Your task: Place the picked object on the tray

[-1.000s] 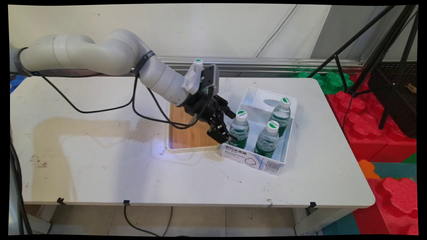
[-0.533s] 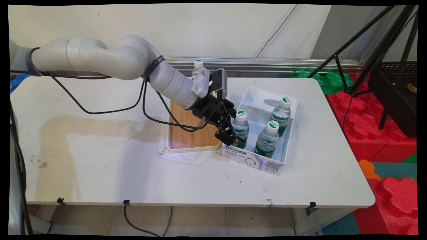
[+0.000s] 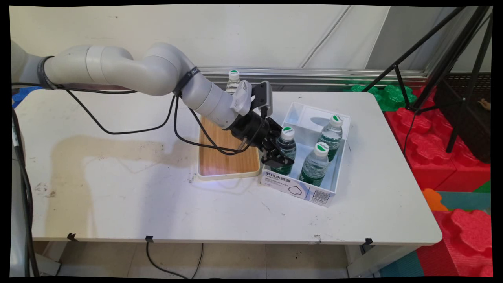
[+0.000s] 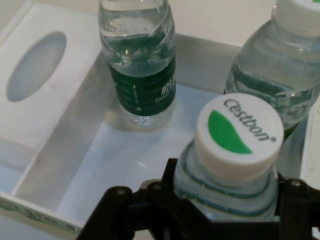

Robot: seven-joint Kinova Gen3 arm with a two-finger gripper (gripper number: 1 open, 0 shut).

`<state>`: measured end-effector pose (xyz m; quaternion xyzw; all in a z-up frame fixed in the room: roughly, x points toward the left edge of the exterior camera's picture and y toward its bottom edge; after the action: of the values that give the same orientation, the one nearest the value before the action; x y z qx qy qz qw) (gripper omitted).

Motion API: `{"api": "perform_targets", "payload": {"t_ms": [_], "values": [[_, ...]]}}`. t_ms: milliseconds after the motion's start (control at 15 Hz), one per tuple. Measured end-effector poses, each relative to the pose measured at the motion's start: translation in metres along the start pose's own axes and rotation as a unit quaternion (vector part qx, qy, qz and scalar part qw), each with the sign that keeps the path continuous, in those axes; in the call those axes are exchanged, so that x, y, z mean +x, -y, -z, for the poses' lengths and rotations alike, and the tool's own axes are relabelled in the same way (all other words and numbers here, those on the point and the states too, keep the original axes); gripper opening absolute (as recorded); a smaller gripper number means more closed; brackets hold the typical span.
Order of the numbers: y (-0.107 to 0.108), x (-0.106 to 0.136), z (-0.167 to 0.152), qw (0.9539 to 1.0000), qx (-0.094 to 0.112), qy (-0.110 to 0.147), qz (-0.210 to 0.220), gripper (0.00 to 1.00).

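Note:
My black gripper (image 3: 281, 158) is shut on a clear water bottle (image 3: 288, 146) with a white and green cap, gripping it below the neck. The bottle stands at the near left corner of a white cardboard box (image 3: 302, 191) right of centre on the table. In the hand view the held bottle (image 4: 235, 137) rises between the gripper (image 4: 225, 215) linkage, its cap reading "Cestbon". Two more bottles of the same kind stand in the box, one at the back right (image 3: 331, 133) (image 4: 142, 75) and one at the near right (image 3: 315, 163) (image 4: 282, 75).
A wooden tray (image 3: 224, 159) with a white rim lies just left of the box, under my wrist. Another bottle (image 3: 233, 79) stands behind the arm near the table's far edge. A tripod (image 3: 440, 59) and red and green foam blocks (image 3: 432, 157) are off the table's right side.
The gripper moved right into the box and its fingers came together round the near left bottle. The bottle's top now leans slightly to the right.

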<state>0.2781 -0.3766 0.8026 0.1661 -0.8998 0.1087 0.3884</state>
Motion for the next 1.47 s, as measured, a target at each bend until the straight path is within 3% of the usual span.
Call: {"api": "perform_targets", "payload": {"t_ms": [733,1467], "values": [[0.003,0.015,0.012,0.9998,0.006,-0.018,0.003,0.0],[0.002,0.042,0.08,0.9983,0.018,-0.055,-0.001,0.0]]}}
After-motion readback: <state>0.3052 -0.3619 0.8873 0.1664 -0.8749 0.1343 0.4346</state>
